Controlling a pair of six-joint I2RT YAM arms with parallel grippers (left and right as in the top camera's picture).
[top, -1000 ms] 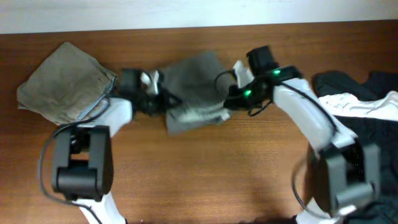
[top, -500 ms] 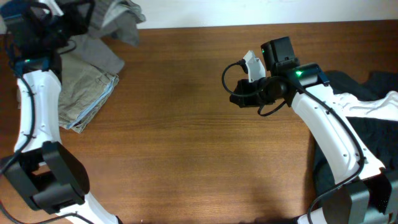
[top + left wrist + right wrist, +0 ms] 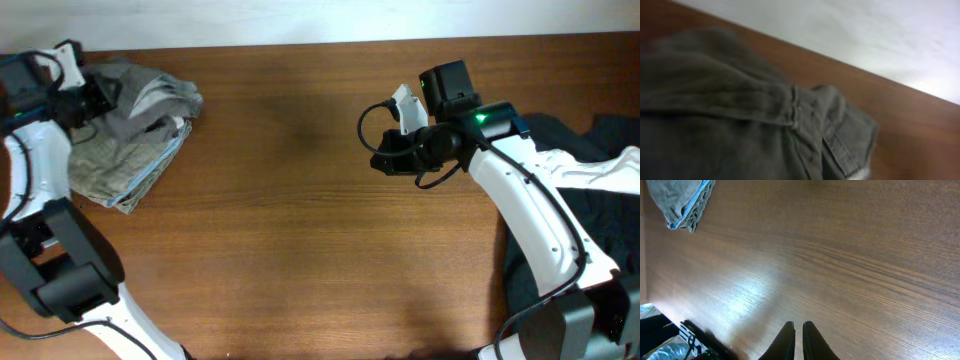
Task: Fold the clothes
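A folded mid-grey garment (image 3: 150,95) lies on top of the khaki-grey one with the pale blue edge (image 3: 120,170) at the table's far left. My left gripper (image 3: 92,100) is at the grey garment's left end, shut on its fabric. That grey cloth (image 3: 740,100) covers the lower left of the left wrist view and hides the fingers. My right gripper (image 3: 380,160) hovers over bare wood right of centre, shut and holding nothing (image 3: 798,324). The khaki garment (image 3: 680,200) shows small in the right wrist view's upper left corner.
A heap of black and white clothes (image 3: 590,150) lies at the right edge, under my right arm. The brown wooden table (image 3: 280,230) stretches between the two piles. A pale wall runs along the table's far edge (image 3: 300,20).
My left gripper carried the grey garment from the table's middle up and left, and it now rests on the khaki one. My right gripper has left the garment and hangs over bare wood.
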